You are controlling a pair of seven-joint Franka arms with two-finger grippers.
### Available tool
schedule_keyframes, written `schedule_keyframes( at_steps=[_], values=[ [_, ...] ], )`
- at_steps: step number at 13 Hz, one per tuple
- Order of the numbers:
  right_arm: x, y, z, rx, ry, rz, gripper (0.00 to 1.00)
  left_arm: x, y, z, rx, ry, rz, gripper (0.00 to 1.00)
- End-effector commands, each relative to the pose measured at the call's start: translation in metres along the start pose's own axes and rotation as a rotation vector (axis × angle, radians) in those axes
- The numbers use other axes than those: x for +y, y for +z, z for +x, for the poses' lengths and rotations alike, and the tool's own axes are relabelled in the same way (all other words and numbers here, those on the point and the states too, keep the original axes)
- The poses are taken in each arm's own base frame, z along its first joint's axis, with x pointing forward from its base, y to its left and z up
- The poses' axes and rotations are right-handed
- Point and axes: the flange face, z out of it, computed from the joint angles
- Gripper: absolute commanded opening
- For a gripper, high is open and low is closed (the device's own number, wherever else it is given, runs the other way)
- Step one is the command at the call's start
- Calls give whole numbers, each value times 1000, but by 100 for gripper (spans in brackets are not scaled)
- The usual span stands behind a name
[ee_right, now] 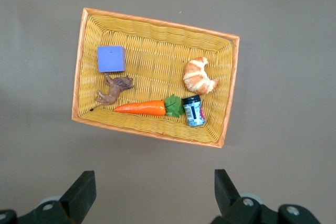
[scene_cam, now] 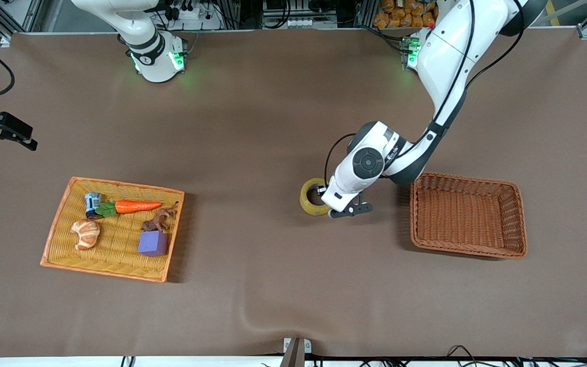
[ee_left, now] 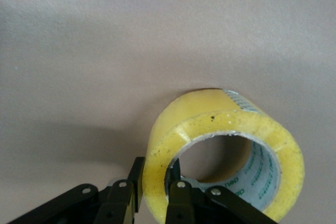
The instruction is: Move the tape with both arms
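The tape (scene_cam: 306,200) is a yellowish roll with a grey-white core, at mid-table beside the brown basket. My left gripper (scene_cam: 322,200) is shut on its wall, with one finger inside the core and one outside. In the left wrist view the tape (ee_left: 220,124) lies flat in my gripper (ee_left: 156,169), at or just above the table; I cannot tell which. My right gripper (scene_cam: 10,133) hangs open and empty in the air at the right arm's end of the table. In the right wrist view its gripper (ee_right: 153,182) is well above the table beside the yellow basket.
A yellow-orange basket (scene_cam: 120,184) at the right arm's end holds a toy carrot (scene_cam: 138,206), a croissant (scene_cam: 86,233), a purple block (scene_cam: 153,243), a small jar (scene_cam: 92,204) and a brown toy animal (scene_cam: 158,220). An empty brown wicker basket (scene_cam: 469,178) sits toward the left arm's end.
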Motion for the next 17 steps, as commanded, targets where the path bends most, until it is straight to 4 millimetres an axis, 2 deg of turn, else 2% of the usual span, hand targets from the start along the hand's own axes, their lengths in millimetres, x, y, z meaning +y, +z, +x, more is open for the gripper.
schedule_keyframes(
  at_steps=[1, 2, 4, 5, 7, 9, 10, 12, 14, 15, 16, 17],
  values=[
    [0, -3, 0, -17, -23, -59, 100, -29, -68, 23, 47, -17, 38, 0],
    [0, -5, 1, -14, -18, -59, 100, -54, -108, 39, 61, -1, 50, 0],
    [0, -5, 1, -12, -18, -58, 100, -121, -166, 73, 74, 42, 72, 0],
    [-1, -5, 1, -13, -19, -55, 100, -160, -187, 91, 81, 75, 76, 0],
    [-3, 0, 3, -22, -19, -44, 100, -247, -202, 121, 72, 128, 74, 0],
    [1, 2, 0, -51, -4, -22, 100, -307, -190, 135, 40, 97, 72, 0],
    [2, 6, 5, -58, 1, -19, 100, -321, -176, 134, 21, 84, 73, 0],
    [1, 3, 6, -92, 4, -17, 100, -344, -146, 130, 12, 61, 69, 0],
    [2, 5, 9, -112, 7, -16, 100, -365, -117, 134, 45, 41, 50, 0],
    [2, 8, 9, -116, 9, -16, 100, -369, -114, 135, 47, 49, 63, 0],
    [3, 8, 8, -116, 18, -16, 100, -369, -119, 138, 58, 54, 74, 15],
    [3, 7, 9, -115, 35, -16, 100, -368, -125, 140, 70, 53, 73, 68]
  ],
)
